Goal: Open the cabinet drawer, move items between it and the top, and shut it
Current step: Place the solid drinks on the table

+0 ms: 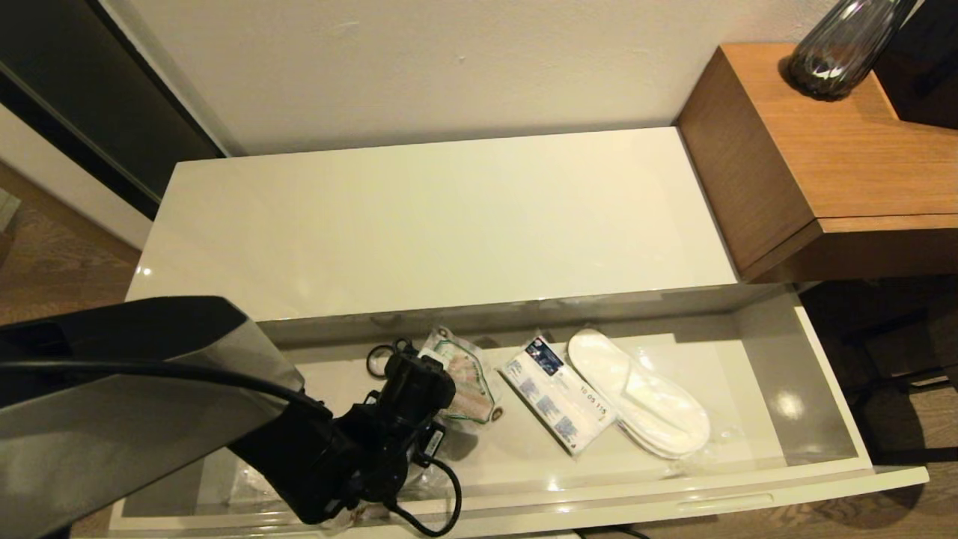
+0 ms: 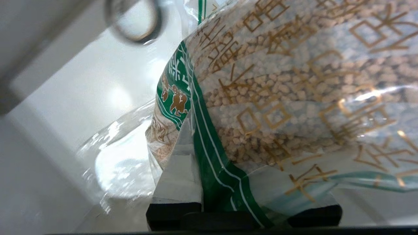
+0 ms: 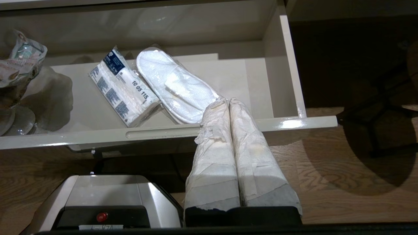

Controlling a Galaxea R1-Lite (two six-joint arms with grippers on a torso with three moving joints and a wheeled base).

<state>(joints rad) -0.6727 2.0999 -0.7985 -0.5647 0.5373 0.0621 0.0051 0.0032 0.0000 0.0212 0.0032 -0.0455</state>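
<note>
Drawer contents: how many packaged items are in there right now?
4: crinkly bag at the left gripper, white packet mid-drawer, slippers to its right, something white in clear plastic by the crinkly bag. The arm may hide more.

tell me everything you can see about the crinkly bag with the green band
The crinkly bag is clear plastic with a green band, gold printed characters and small tan-brown granules inside. It sits in the left half of the open cabinet drawer, left of the white packet, near a small black ring. The left gripper is shut on its banded end, which looks raised off the drawer floor.
</note>
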